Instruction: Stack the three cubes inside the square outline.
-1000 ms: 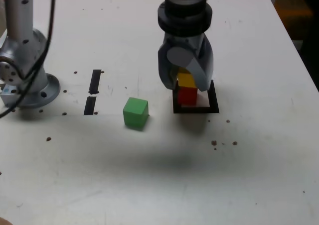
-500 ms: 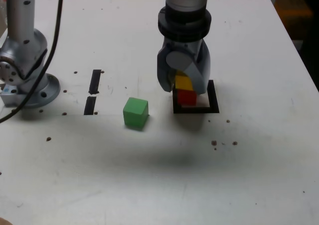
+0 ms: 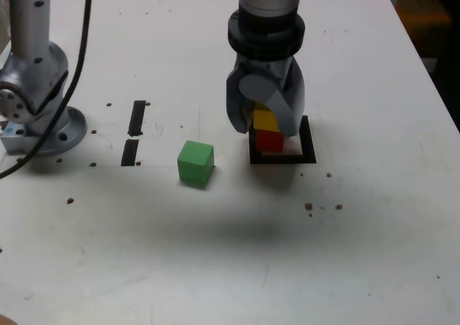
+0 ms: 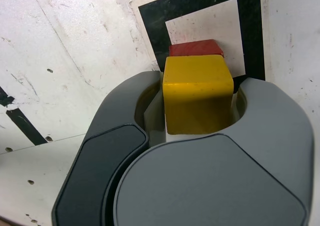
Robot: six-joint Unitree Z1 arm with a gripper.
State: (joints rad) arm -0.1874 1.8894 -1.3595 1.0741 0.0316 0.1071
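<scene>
Two-cube stage of the stack; third cube unplaced
The yellow cube (image 4: 197,93) was seated on the red cube (image 3: 270,142) within the square outline (image 3: 308,139), narrowly flanked by the fingers (image 4: 272,113), whether gripped could not be told; the green cube (image 3: 195,162) was left outside

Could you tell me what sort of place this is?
Probably a robotics lab or workshop: an arm's gripper around a yellow cube, a black tape square, and a scuffed white table.
</scene>
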